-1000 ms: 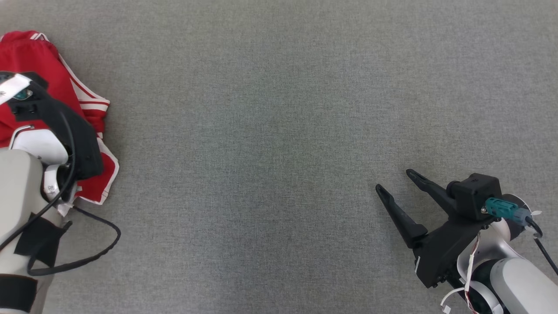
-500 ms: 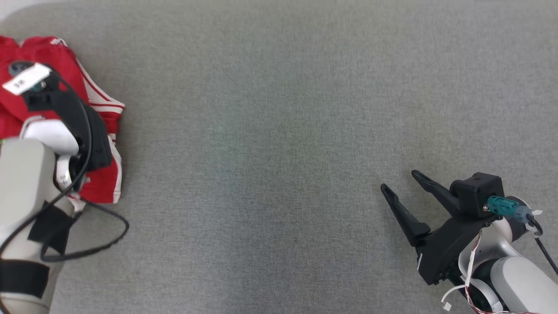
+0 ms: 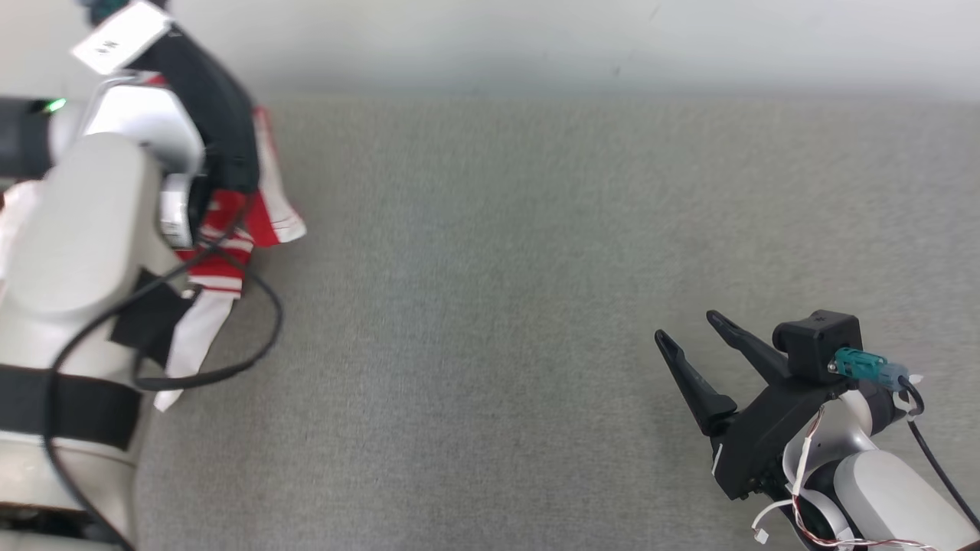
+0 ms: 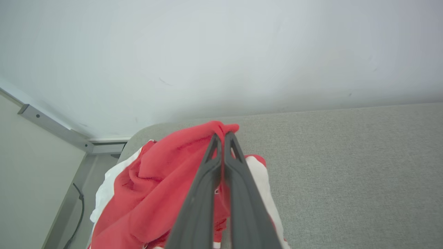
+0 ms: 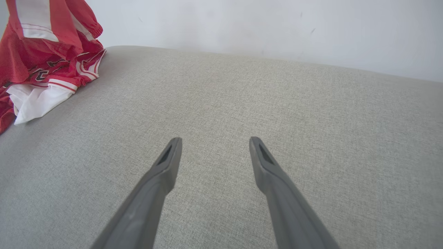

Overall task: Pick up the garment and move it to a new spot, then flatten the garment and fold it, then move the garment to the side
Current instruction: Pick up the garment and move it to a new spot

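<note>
It looks like a bare robotics lab: a wide grey fabric-covered bench [image 3: 536,306] against a plain white wall [image 4: 221,52], with a grey metal rail [image 4: 52,125] beside it.

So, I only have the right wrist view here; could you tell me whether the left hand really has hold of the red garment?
Observer: Yes. In its own wrist view the left hand is shut on a bunched red fold of the garment.
Operator: Thank you. Is anything tangled with the cloth?
Observer: I cannot tell about tangling, but in the head view the left arm's black cable loops across the hanging white part.
Operator: And where does it sit over the surface?
Observer: The left wrist view shows it at the rounded corner of the grey surface.
</note>
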### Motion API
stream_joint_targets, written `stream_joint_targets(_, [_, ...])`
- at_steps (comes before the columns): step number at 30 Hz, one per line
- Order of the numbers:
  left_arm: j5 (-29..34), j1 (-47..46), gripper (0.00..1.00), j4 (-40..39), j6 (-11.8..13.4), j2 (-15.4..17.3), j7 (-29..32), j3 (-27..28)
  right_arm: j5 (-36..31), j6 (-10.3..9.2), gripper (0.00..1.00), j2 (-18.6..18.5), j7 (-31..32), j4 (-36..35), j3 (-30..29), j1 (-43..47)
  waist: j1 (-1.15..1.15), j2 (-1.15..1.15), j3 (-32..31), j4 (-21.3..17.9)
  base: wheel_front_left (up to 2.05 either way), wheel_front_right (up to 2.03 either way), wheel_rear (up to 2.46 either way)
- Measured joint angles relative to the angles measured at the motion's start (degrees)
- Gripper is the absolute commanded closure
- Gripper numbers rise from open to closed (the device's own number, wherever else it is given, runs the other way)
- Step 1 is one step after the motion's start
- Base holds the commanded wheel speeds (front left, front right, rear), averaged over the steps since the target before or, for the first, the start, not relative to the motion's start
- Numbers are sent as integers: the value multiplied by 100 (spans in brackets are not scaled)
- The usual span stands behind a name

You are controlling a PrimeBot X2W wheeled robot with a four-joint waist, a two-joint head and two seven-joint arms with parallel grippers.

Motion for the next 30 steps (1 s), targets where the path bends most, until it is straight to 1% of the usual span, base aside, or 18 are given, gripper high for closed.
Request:
stream_joint_targets(3, [123,-49,100,-13,-159,-188,-231,-168,31,0,0,32,-52,137,-2,16,0,0,-231,-71,0,0,0])
stream_joint_targets(7, [129,-79,100,16,-339,-464,-448,-316,45,0,0,138,-136,278,20,80,0,0,-533,-213,0,0,0])
stream_joint_targets(13, [70,63,100,46,-454,-809,-509,-444,93,-2,0,260,-154,279,146,365,-1,-1,-889,-586,0,0,0])
stream_joint_targets(15, [35,236,100,107,-454,-891,-501,-481,94,-3,0,287,-164,278,188,421,0,0,-978,-737,0,0,0])
stream_joint_targets(20, [-272,605,100,379,-389,-923,-401,-437,96,-25,0,333,-170,205,257,534,-1,-1,-1155,-1151,0,0,0])
stream_joint_targets(25, [-608,799,100,556,-243,-960,-360,-288,96,-26,0,386,-167,140,342,591,-1,0,-1258,-1587,0,0,0])
stream_joint_targets(30, [-940,836,100,570,-127,-961,-477,-116,96,-5,0,459,-143,130,450,575,0,0,-1298,-2028,0,0,0])
